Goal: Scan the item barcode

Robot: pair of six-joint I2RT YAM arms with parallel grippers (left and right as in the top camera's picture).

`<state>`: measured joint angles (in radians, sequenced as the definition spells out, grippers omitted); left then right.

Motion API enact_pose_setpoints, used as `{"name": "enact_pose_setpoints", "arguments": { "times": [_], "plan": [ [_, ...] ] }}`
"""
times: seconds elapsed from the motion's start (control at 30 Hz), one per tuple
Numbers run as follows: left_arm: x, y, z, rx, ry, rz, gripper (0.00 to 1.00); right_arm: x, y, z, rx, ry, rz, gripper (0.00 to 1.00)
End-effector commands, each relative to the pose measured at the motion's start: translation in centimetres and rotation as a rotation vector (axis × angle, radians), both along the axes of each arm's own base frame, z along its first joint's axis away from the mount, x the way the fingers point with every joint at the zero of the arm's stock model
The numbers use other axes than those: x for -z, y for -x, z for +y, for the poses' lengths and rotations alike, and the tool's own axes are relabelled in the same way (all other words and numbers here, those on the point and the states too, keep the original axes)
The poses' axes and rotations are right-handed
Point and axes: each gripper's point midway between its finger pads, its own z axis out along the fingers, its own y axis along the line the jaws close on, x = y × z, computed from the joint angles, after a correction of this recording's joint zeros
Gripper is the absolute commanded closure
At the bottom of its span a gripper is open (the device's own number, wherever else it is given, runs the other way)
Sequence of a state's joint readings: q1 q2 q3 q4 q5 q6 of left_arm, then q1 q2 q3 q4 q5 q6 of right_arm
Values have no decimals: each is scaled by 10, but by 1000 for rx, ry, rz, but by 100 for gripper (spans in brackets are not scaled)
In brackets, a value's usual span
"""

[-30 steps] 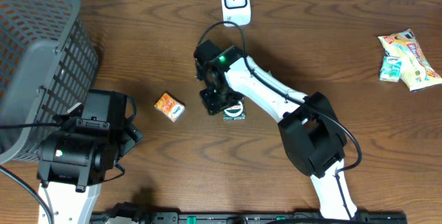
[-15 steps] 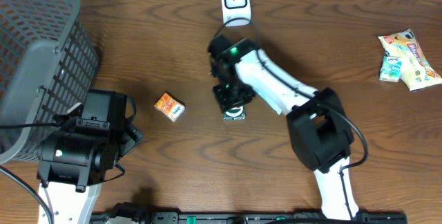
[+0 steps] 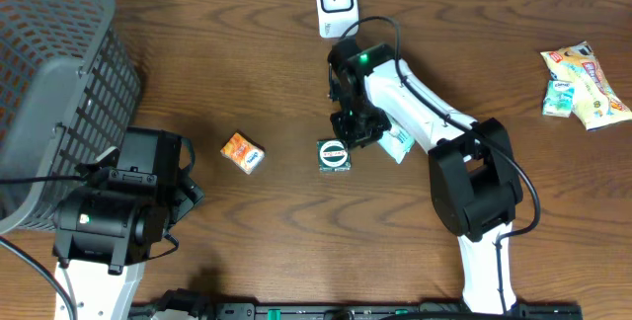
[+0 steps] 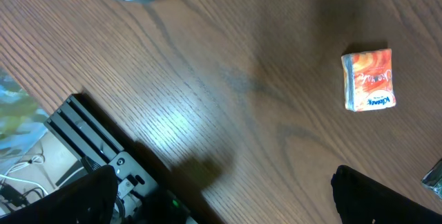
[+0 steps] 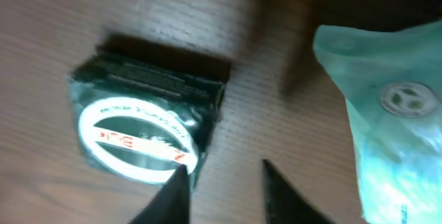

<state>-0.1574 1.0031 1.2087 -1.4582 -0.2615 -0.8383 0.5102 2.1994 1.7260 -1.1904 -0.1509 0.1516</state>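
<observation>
The dark packet (image 5: 141, 124) with the white ring on its face, which I take to be the item to scan, lies flat on the bench (image 3: 247, 53), printed side up. I see no barcode on that face, so the code is probably underneath or on an edge. My right tool (image 5: 221, 186) hangs just off one corner of the packet: one fingertip (image 5: 169, 200) stands in front of that corner and the other over bare wood. The narrow gap between them holds nothing. To pick it up well, I should shift the tool over the packet until its body sits between the fingers and spread them wider than its short side. Then I should come down square to the bench and pinch across the edges, since a nip at the corner would likely let it swivel. Once it is lifted clear, I should turn it so the coded face meets the scanner (image 3: 336, 2), which stands beyond the packet toward the far edge of the bench. The pale green pouch (image 5: 387, 106) lies just beside the packet, on the far side of my fingers. It is close enough to snag, and I cannot rule out that it is the one meant. An orange packet (image 3: 242, 152) lies apart from the dark packet on the opposite side, nearer my left tool (image 4: 221, 179), whose fingers are spread wide and empty.
</observation>
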Motion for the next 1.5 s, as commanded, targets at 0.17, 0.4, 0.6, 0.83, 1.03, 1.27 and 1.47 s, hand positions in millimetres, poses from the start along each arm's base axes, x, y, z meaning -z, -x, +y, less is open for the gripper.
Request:
{"name": "enact_pose_setpoints", "arguments": {
  "times": [0.17,0.4,0.6,0.83,1.03,1.27,1.47],
  "plan": [
    [-7,-1,3,-16,-10,-25,3,22,15,-7,7,9,9,88],
    [-7,-1,3,-16,-10,-25,2,16,26,46,-15,-224,53,89],
    [-7,-1,3,-16,-10,-25,2,4,25,95,29,-391,47,85],
    [-7,-1,3,-17,-10,-25,2,-21,12,126,25,-512,13,79],
    [-7,-1,3,-16,-10,-25,3,-42,-15,86,44,-367,-50,73],
    [-7,-1,3,-16,-10,-25,2,-45,-31,-8,62,36,-120,53],
    [-7,-1,3,-17,-10,-25,2,-38,-31,-62,42,314,-164,12]
  ]
}}
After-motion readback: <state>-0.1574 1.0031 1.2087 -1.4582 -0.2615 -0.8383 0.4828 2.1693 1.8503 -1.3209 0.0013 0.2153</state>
